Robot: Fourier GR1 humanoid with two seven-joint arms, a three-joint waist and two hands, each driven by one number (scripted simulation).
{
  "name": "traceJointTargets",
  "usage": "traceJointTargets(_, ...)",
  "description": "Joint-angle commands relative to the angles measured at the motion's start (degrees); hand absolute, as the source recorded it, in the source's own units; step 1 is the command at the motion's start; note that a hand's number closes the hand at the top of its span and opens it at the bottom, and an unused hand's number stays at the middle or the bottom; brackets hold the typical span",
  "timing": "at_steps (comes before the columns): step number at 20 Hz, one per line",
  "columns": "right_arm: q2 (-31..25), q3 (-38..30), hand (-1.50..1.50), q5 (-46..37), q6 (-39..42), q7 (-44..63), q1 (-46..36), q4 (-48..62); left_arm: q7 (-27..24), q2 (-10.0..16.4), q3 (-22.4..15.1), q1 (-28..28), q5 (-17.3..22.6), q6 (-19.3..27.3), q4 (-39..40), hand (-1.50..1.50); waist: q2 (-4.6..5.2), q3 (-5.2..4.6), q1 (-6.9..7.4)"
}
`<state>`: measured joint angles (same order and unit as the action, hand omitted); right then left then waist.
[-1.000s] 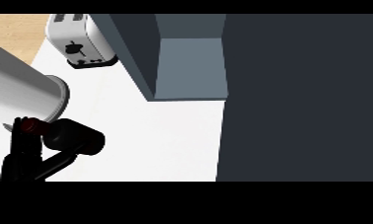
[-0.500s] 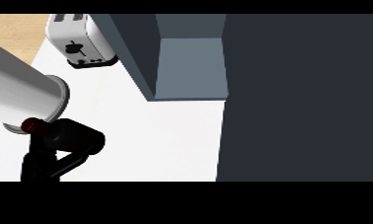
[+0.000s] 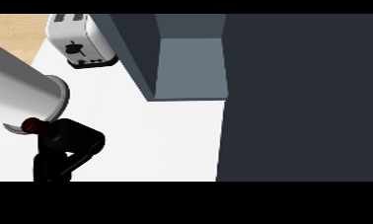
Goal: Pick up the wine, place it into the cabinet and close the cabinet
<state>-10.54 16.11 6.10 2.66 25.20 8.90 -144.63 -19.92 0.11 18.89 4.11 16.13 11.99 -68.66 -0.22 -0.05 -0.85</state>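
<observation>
The cabinet (image 3: 191, 65) stands open at the middle top, and the part of its grey inside that shows holds nothing. Its dark door (image 3: 295, 99) fills the right side of the head view, swung out toward me. The dark wine bottle shows at the lower left, by my left hand. A big grey cylinder stands at the left edge. My black left hand (image 3: 69, 144) hangs below it over the white counter (image 3: 167, 139), left of the cabinet. A dark red top (image 3: 30, 125) sits on the bottle's neck. My right hand is out of sight.
A white toaster (image 3: 76, 40) stands at the back left, close to the cabinet's left wall. A strip of wooden floor (image 3: 22, 33) shows beyond the counter's left edge. Bare counter lies between my left hand and the door.
My left hand has swung to the right. The grey cylinder, the cabinet and its door have stayed where they were.
</observation>
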Motion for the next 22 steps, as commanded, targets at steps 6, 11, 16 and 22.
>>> traceJointTargets(6, -0.3, 0.5, -1.50, 5.0, -1.6, 8.8, -0.1, -13.2, -7.1, -0.1, 3.1, -7.0, 7.7, -2.5, 9.3, -1.50, 0.13, -0.04, -0.05)
traceJointTargets(11, -1.0, 0.0, -1.50, 5.8, -0.8, 8.6, 1.9, -15.0, -6.9, -0.1, 2.2, -8.1, 10.3, -3.6, 11.0, -1.50, 0.05, 0.01, -0.34)
traceJointTargets(16, -0.5, -1.9, -1.50, 6.0, -1.0, 8.0, 1.5, -14.3, -10.0, -0.1, 2.3, -6.9, 9.6, -5.7, 12.0, -1.50, 0.03, 0.04, 0.11)
traceJointTargets(22, -0.9, -2.8, -1.50, 7.5, 0.6, 6.1, 1.9, -13.5, -12.9, 0.0, 0.1, -10.3, 8.8, -3.4, 15.5, 1.50, 0.11, 0.04, -0.20)
